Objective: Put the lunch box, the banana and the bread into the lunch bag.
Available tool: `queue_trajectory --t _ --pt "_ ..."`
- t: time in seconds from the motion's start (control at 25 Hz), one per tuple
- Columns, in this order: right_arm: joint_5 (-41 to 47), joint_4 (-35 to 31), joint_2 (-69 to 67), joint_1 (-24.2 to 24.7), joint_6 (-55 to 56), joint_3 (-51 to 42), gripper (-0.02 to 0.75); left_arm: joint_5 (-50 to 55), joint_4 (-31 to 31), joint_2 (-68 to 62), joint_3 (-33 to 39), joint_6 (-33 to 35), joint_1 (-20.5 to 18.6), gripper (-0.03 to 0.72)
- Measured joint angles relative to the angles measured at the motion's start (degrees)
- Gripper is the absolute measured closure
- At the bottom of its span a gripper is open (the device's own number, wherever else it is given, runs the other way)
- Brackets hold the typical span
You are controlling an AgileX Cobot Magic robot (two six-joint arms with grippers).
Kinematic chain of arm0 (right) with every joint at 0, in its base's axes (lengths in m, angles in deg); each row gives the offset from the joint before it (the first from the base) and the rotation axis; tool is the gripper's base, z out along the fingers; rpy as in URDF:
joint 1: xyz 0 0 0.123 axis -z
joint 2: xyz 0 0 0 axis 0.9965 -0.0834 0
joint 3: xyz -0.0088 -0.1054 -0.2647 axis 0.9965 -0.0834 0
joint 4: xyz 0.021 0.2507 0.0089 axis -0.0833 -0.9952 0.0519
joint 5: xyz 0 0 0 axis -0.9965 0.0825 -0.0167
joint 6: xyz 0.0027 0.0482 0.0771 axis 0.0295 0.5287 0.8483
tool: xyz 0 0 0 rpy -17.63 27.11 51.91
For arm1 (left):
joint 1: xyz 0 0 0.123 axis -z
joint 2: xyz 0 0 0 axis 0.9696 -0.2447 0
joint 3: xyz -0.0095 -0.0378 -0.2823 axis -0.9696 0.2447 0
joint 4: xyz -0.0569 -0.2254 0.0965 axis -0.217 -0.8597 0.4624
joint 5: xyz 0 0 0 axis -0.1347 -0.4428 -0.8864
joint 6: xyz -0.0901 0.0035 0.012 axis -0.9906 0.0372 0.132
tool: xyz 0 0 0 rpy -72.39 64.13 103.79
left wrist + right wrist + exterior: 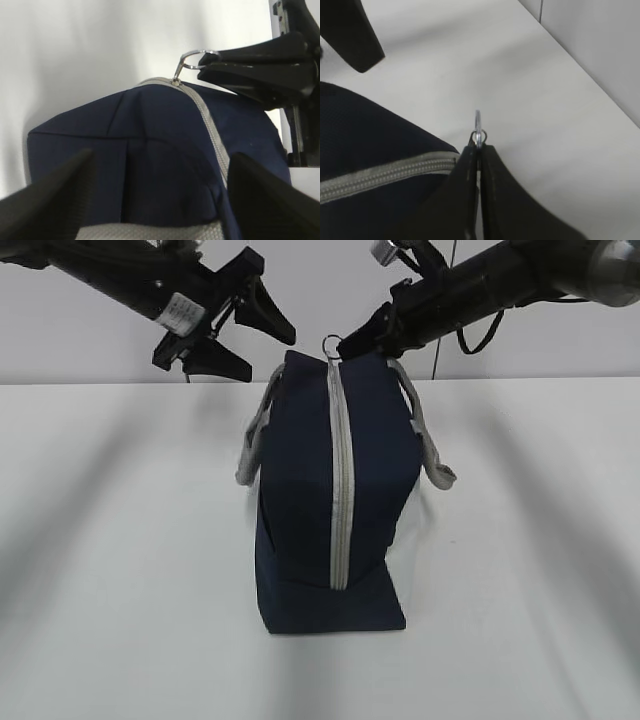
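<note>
Your rig: two matte black arms.
You ran a left arm [130, 280] carrying a white label; your right arm [490, 285] showed a looped black cable, a silver joint end, and tapered black fingers [485, 200].

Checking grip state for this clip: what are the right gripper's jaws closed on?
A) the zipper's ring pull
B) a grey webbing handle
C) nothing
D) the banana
A: the right gripper is shut on the metal ring pull at the end of the closed zipper.

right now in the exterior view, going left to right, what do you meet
left end effector → left grey handle → grey zipper down the lunch bag → right grey handle
</note>
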Motion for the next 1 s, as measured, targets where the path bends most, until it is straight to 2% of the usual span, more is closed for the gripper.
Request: queue_trajectory --t 0.28,0.72,0.88,1.0 --pt "2.8 0.3 0.0 0.5 -4.6 0.1 0.754 0.5 -0.8 -2.5 -3.8 -0.8 1.2 0.160" --pt "7.3 0.9 -0.4 2.6 -6.2 4.1 0.754 0.4 -2.9 -4.7 -3.9 -1.1 3.4 0.188" --pt "7.8 1.4 -0.5 2.6 -7.0 4.3 0.754 -0.5 -2.9 -4.7 -3.9 -1.1 3.7 0.267" --pt "7.9 2.3 -0.8 2.6 -7.1 4.3 0.754 -0.9 -2.9 -4.7 -3.9 -1.1 3.7 0.382"
